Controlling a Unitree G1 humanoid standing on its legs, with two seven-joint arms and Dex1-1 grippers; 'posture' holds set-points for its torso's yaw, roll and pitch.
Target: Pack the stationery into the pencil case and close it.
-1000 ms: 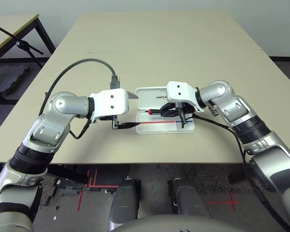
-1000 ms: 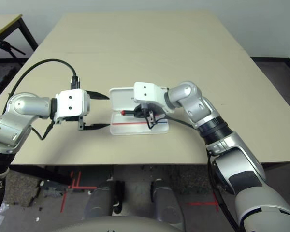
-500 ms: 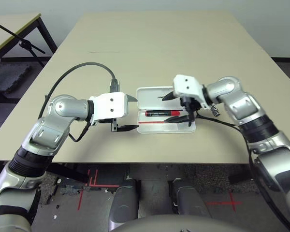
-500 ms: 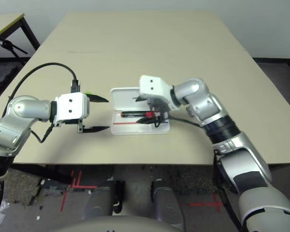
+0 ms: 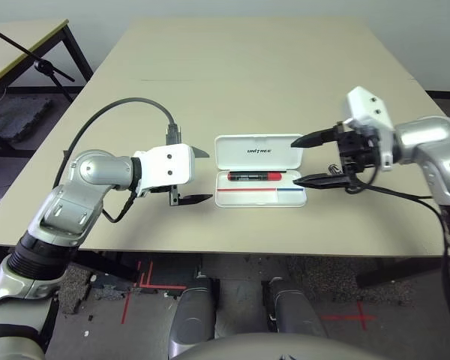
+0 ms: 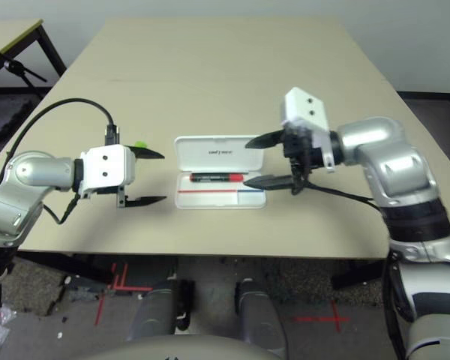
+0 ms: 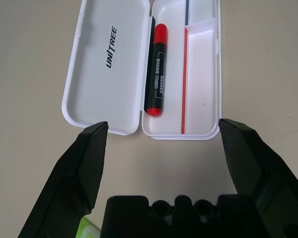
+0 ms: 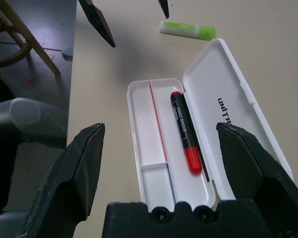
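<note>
The white pencil case (image 5: 259, 169) lies open at the middle of the frame on the tan counter (image 5: 232, 67), its lid flat on the far side with the black lettering up and its tray on the near side. The red marker (image 5: 255, 176) already rests in the tray along the hinge side, parallel to the red and blue stripe. The lime-green highlighter (image 8: 187, 29) lies on the bare counter left of the case, just beyond the left gripper (image 5: 199, 175), whose fingers (image 5: 197, 199) stand wide apart and hold nothing. The right gripper (image 5: 315, 159) hangs at the right of the frame just beside the case's right end, its fingers equally spread and empty. I cannot make out the tiny metal piece. The highlighter looks like a light, stiff plastic barrel, smooth enough to slip or roll if pinched near an end, so the sound hold is probably across its middle, fingers square to its length. The case also looks light and rigid, with thin walls and a slick surface; on this smooth counter it may skate when pushed, so closing it likely calls for one gripper to steady the tray while the other lifts the lid's free long edge near its centre. The marker, being round, could roll in the tray if the case is jolted.
</note>
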